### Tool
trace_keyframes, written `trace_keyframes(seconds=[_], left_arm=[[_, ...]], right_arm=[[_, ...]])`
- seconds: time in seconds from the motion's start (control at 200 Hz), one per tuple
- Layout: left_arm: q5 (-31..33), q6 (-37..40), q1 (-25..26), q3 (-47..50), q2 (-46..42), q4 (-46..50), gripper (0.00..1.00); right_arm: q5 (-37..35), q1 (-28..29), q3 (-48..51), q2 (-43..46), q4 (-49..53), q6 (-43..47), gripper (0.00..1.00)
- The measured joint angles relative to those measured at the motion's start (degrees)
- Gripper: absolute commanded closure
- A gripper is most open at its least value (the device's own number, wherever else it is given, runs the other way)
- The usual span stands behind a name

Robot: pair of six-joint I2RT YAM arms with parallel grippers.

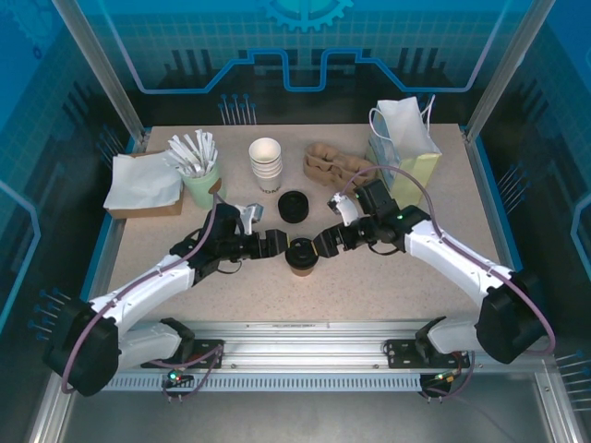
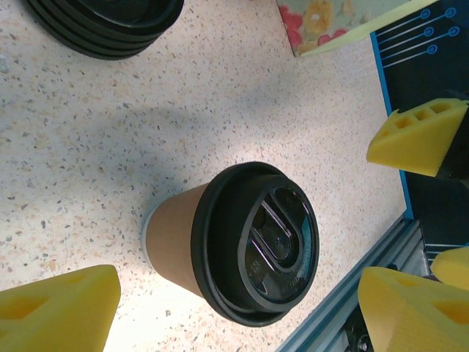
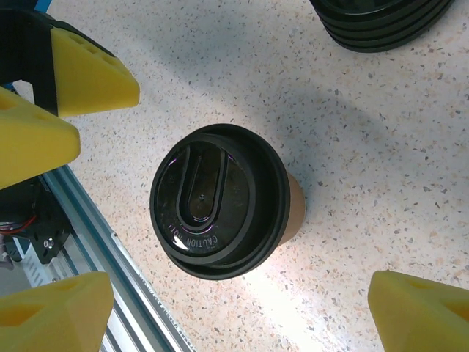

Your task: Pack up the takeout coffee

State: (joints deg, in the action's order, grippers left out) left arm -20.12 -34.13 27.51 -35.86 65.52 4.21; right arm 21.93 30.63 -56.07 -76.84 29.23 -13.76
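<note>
The takeout coffee (image 1: 302, 256), a brown paper cup with a black lid, stands upright on the speckled table near the front middle. My left gripper (image 1: 278, 245) sits just to its left and my right gripper (image 1: 326, 244) just to its right, both open and pointing at the cup. In the left wrist view the coffee (image 2: 242, 253) lies ahead of the open left gripper (image 2: 234, 312), untouched by its yellow fingers (image 2: 58, 308). The right wrist view has the coffee (image 3: 220, 202) ahead of the open right gripper (image 3: 234, 315), clear of its fingers (image 3: 421, 312).
A stack of loose black lids (image 1: 294, 206) lies just behind the coffee. Further back stand white cups (image 1: 266, 164), a cardboard cup carrier (image 1: 332, 166), a yellow-green paper bag (image 1: 402, 143), a green cup of stirrers (image 1: 199, 175) and napkins (image 1: 143, 185). The table's rail (image 3: 110, 249) runs close in front.
</note>
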Motion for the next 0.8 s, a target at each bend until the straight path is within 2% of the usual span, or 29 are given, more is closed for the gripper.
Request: trace_keyframes(seconds=[0.15, 0.44, 0.8], left_arm=[[-1.44, 0.7, -0.02, 0.0, -0.13, 1.79, 0.13], [-1.77, 1.73, -0.02, -0.11, -0.55, 4.09, 0.13], [-0.61, 3.23, -0.02, -1.4, -0.9, 6.45, 0.13]], right_arm=[[2.1, -0.94, 0.15, -2.19, -0.76, -1.49, 0.09], [11.67, -2.58, 1.77, -11.54, -5.81, -5.46, 0.14], [17.59, -2.58, 4.68, -13.92, -11.91, -8.96, 0.29]])
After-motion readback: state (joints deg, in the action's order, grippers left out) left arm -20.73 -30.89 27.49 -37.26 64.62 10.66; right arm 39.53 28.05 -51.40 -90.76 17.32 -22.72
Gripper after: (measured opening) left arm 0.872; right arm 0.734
